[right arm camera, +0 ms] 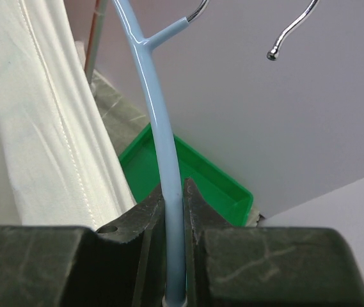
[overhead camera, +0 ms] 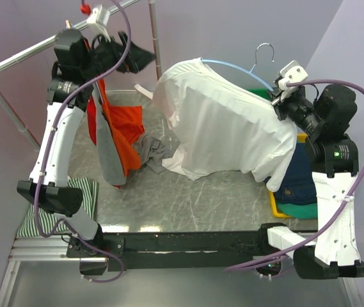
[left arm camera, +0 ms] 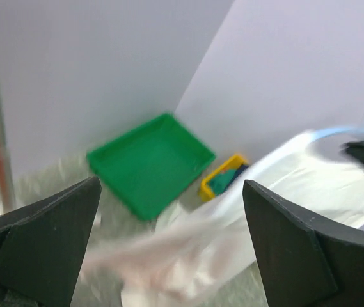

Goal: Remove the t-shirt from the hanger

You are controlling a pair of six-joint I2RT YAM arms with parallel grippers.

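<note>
The right hand [right arm camera: 172, 208] pinches the pale blue hanger [right arm camera: 159, 128]; the white t-shirt [overhead camera: 226, 128] drapes from it toward nine o'clock, creased, over the table [overhead camera: 188, 204]. The left hand [left arm camera: 170, 192] gapes wide, empty, well apart.

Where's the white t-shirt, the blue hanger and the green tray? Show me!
t-shirt [overhead camera: 226, 128]: top camera, middle of the white cloth.
hanger [right arm camera: 162, 141]: right wrist camera, on its light blue arm.
tray [left arm camera: 150, 163]: left wrist camera, on its bare green floor.
</note>
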